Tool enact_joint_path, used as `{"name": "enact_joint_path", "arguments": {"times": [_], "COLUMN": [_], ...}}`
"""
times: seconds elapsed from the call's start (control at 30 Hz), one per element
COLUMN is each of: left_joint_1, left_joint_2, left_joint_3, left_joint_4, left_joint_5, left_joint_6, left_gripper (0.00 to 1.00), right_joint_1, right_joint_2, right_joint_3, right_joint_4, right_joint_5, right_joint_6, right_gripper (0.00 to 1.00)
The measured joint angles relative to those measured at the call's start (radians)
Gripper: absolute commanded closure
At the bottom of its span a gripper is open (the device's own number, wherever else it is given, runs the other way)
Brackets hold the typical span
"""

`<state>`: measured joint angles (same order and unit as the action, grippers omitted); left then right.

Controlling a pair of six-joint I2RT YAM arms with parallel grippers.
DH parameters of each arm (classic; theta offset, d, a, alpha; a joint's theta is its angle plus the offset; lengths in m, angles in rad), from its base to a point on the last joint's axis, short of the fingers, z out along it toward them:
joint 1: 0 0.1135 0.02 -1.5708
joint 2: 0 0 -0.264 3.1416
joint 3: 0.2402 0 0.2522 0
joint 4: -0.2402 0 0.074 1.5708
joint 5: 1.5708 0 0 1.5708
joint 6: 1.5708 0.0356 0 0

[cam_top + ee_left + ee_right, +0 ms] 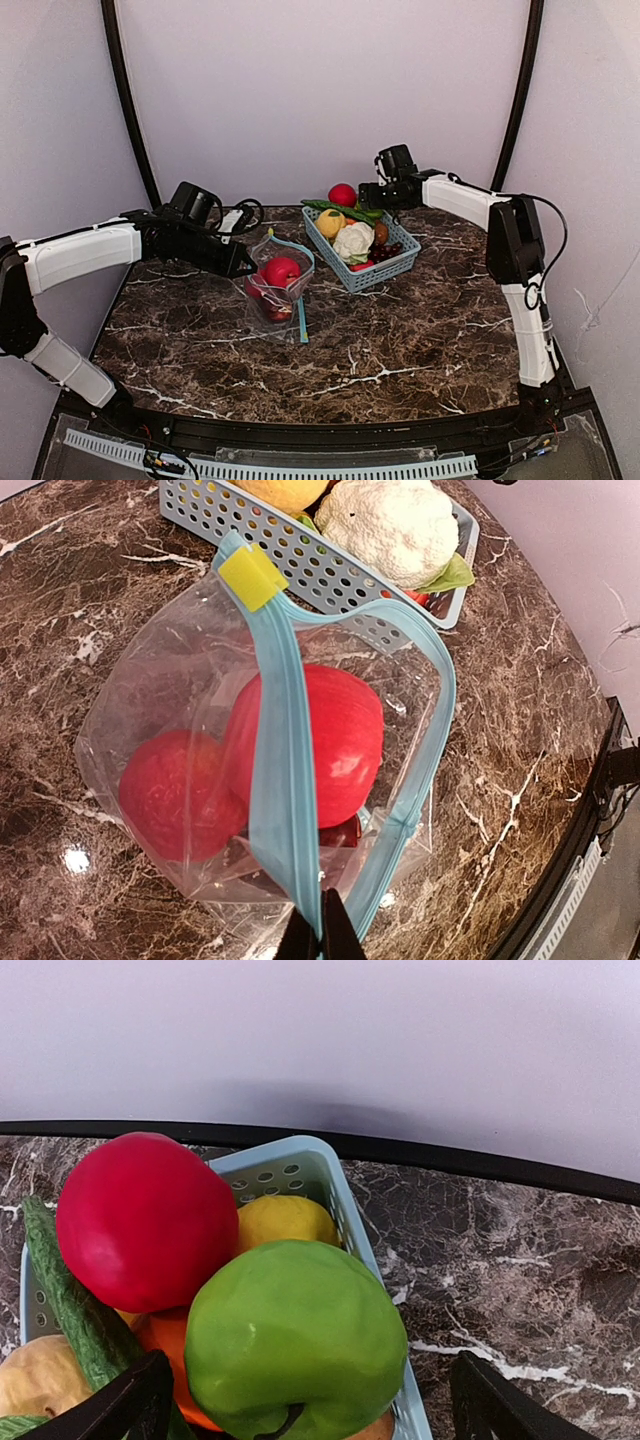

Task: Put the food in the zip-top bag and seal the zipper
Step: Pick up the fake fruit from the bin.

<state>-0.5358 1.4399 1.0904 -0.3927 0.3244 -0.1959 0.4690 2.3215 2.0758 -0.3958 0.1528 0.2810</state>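
A clear zip-top bag (pixel 278 290) with a light-blue zipper strip (pixel 285 780) and a yellow slider (pixel 252 577) lies left of centre, its mouth held agape. At least three red pieces of food (pixel 330 735) (pixel 170 795) sit inside it. My left gripper (pixel 321 932) is shut on the bag's zipper edge at the near end. My right gripper (pixel 310 1405) hangs open over the basket's far corner. A green apple (pixel 295 1345) sits between its spread fingers (pixel 135 1400), with a gap on the right side. A red apple (pixel 145 1220) and a yellow citrus (pixel 285 1218) lie beside it.
The light-blue lattice basket (pixel 388 268) stands right of the bag and also holds a cauliflower (pixel 352 240), a green cucumber (pixel 75 1300) and dark grapes (pixel 385 252). Its perforated wall (pixel 320 568) almost touches the bag. A black rail edges the marble table (pixel 350 370).
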Motion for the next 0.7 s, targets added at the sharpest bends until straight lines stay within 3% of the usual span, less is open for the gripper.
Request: {"name": "enact_joint_path", "arguments": {"times": [0.33,0.7], "left_joint_1": [0.000,0.000], "left_joint_2": [0.002,0.006], "left_joint_3": [0.000,0.000], "left_joint_4": [0.000,0.001], "left_joint_5": [0.008,0.014], "left_joint_6": [-0.001,-0.001], "left_gripper": [0.99,0.99], "right_joint_1": [0.000,0.000], "right_joint_2": [0.068,0.076], "right_joint_3": [0.065,0.074], "right_joint_4": [-0.001,0.010], "right_joint_5": [0.001,0.000], "right_joint_6": [-0.036,-0.037], "right_gripper": [0.19,0.42]}}
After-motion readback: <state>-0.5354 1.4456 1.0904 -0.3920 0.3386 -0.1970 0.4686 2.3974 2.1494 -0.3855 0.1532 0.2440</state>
